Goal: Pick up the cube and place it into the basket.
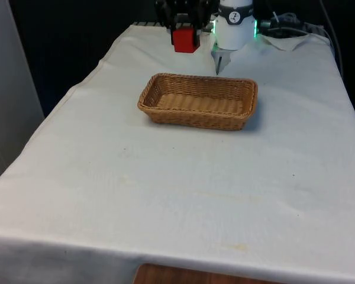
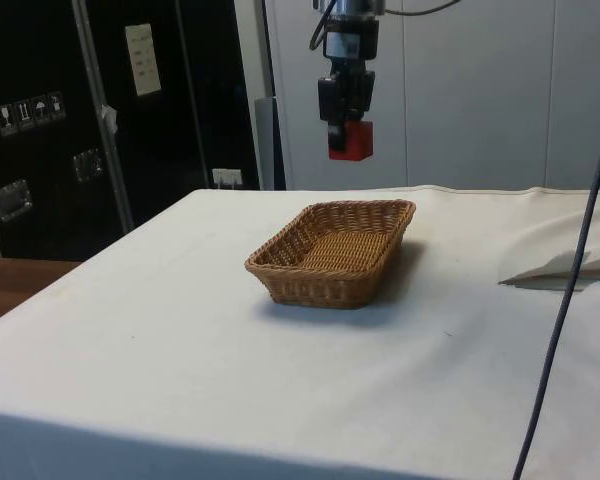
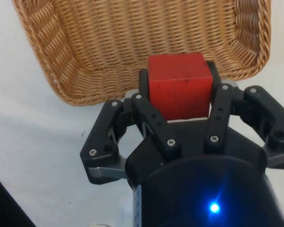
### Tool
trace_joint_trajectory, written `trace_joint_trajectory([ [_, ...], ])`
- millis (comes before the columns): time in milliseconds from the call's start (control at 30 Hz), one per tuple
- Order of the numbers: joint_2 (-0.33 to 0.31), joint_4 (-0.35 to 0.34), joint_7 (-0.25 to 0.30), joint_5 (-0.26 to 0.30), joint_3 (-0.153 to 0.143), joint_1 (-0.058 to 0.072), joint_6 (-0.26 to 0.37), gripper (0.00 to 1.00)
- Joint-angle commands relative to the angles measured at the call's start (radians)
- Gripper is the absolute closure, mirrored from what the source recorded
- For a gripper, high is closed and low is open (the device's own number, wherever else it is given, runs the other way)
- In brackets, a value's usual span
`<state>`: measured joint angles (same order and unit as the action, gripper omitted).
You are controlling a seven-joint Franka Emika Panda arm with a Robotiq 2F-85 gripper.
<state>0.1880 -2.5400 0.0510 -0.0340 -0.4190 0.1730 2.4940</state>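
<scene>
My black gripper (image 1: 186, 36) is shut on a red cube (image 1: 185, 39) and holds it high in the air. In the side view the red cube (image 2: 350, 140) hangs from the gripper (image 2: 348, 128) well above the far end of the wicker basket (image 2: 280, 272). The woven brown basket (image 1: 160, 112) lies on the white cloth, its inside bare. In the wrist view the cube (image 3: 180, 84) sits clamped in the gripper (image 3: 180, 101), over the basket's (image 3: 85, 52) near rim.
A crumpled fold of white cloth (image 1: 290, 41) lies at the far end of the table beside the robot's base. A dark cable (image 2: 570, 270) hangs across the side view's right. Open white cloth (image 1: 177, 189) surrounds the basket.
</scene>
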Motion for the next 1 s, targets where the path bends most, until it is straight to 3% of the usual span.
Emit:
trace_joint_trajectory([
  [0,0.002,-0.002,-0.007,-0.009,0.002,-0.003,0.004,0.98],
  [333,-0.015,0.008,-0.01,0.003,0.015,0.007,0.007,0.98],
  [500,-0.018,0.007,-0.007,0.003,0.02,0.006,0.004,0.98],
  [967,-0.069,-0.011,-0.007,0.023,0.032,0.015,0.081,0.98],
])
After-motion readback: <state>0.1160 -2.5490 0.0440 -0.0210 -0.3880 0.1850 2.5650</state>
